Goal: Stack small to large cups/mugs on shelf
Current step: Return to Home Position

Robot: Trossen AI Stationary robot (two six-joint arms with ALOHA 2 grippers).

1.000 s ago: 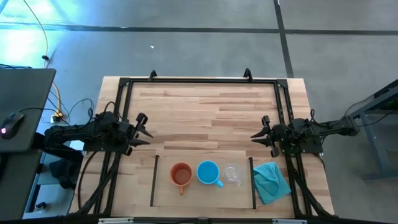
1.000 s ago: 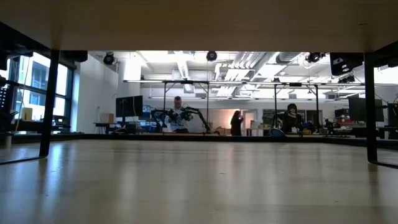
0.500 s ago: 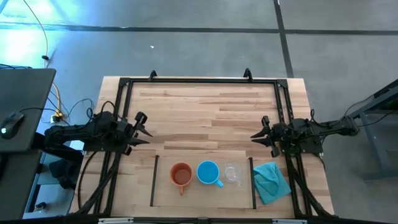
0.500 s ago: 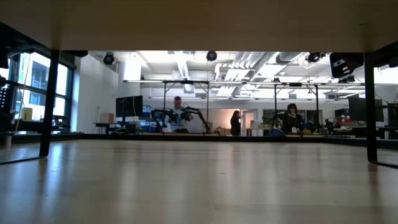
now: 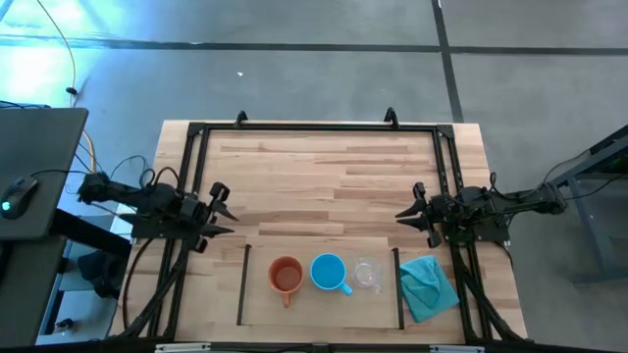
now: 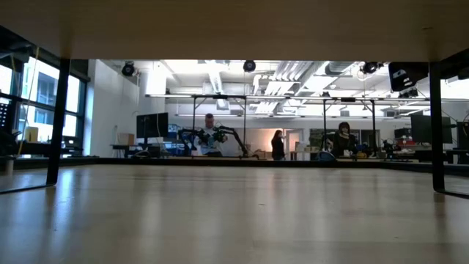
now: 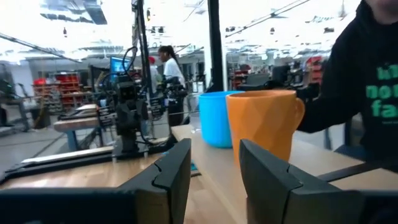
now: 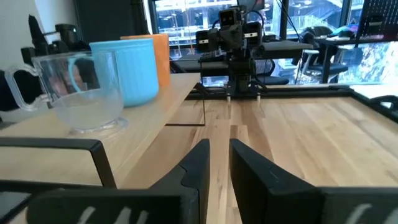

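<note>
All three vessels stood in a row on the shelf (image 5: 319, 309), the pale panel in the lower middle of the high view. The orange mug (image 5: 286, 277) was at the left end, the blue mug (image 5: 328, 272) in the middle and the glass cup (image 5: 368, 274) at the right end. They stood just beside one another, and whether any two touched could not be told. The teal cloth (image 5: 429, 286) lay off the panel, past its right-hand black strip.

The left gripper (image 5: 226, 211) hung at the left middle of the high view, near the black frame (image 5: 314, 126), with its fingers parted and nothing between them. The right gripper (image 5: 409, 208) sat at the right middle, its fingers only narrowly apart and also empty. Both were well apart from the cups.

With every cup on the panel, the placing looked finished, and the step in hand appeared to be parking the arms. That move would call for no grasp. Each arm needed only to fold back toward its own side of the table, keeping high and clear of the row so that no finger clipped a rim or the blue mug's handle.

No brand or label showed on the mugs or the glass. The only writing was green lettering on the dark top of a person (image 7: 367, 81) at the right edge of the left wrist view. The frame edge cut it off, so no whole word could be read.
</note>
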